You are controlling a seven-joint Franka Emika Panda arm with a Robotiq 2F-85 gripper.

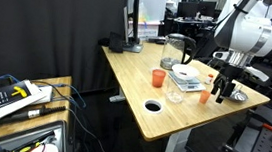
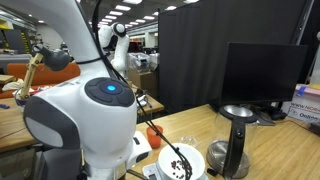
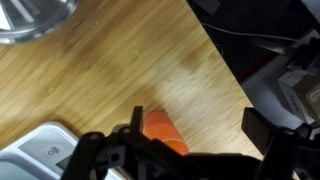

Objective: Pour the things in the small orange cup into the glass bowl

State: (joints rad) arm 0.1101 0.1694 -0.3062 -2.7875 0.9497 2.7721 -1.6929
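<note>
The small orange cup (image 1: 206, 94) stands on the wooden table (image 1: 140, 86) near its right edge. In the wrist view the cup (image 3: 165, 131) sits between my fingers, close to the left one. My gripper (image 1: 224, 91) (image 3: 195, 125) is open and low beside the cup, not closed on it. The clear glass bowl (image 1: 175, 94) sits on the table left of the cup. The cup's contents are not visible.
A larger, redder orange cup (image 1: 157, 78) stands further left. A white bowl (image 1: 185, 72) rests on a scale, with a clear pitcher (image 1: 176, 50) behind it. A metal dish (image 3: 30, 15) is nearby. The table has a cable hole (image 1: 153, 105). The table edge (image 3: 225, 75) is close.
</note>
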